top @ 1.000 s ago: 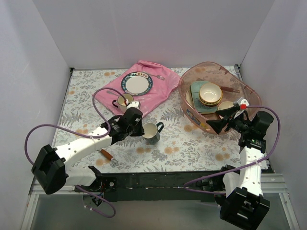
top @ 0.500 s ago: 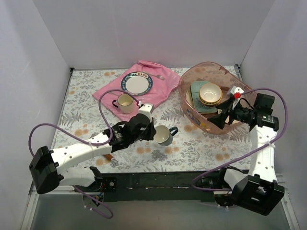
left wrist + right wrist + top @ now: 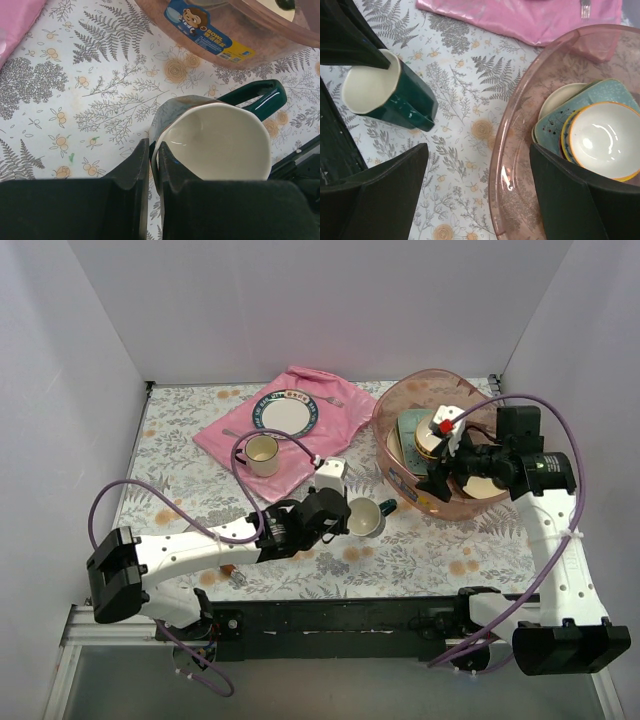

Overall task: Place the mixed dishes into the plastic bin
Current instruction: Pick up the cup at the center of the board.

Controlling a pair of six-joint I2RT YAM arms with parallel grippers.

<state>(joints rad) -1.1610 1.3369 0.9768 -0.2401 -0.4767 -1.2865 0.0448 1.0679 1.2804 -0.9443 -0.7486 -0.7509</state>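
My left gripper (image 3: 346, 516) (image 3: 154, 156) is shut on the rim of a dark green mug (image 3: 368, 519) (image 3: 216, 145) with a white inside, one finger inside the rim and one outside. The mug is tilted, with its handle toward the plastic bin (image 3: 392, 403) (image 3: 512, 150) just beyond it. My right gripper (image 3: 438, 478) (image 3: 477, 148) is open, and the bin's near-left wall lies between its fingers in the wrist view. In the bin are a pale green tray (image 3: 409, 429) (image 3: 555, 125), a cream bowl (image 3: 600, 137) and a cream plate (image 3: 559, 98).
A pink cloth (image 3: 335, 420) at the back holds a plate (image 3: 284, 416) with a patterned rim, a cream mug (image 3: 262, 450) and a fork (image 3: 330, 400). A wooden-handled spatula (image 3: 229, 571) lies near the front edge under the left arm. White walls enclose the table.
The left arm has carried the mug to the right, toward the bin, tipping it. The right arm has swung up and left over the bin's near-left wall, with its jaws still wide.
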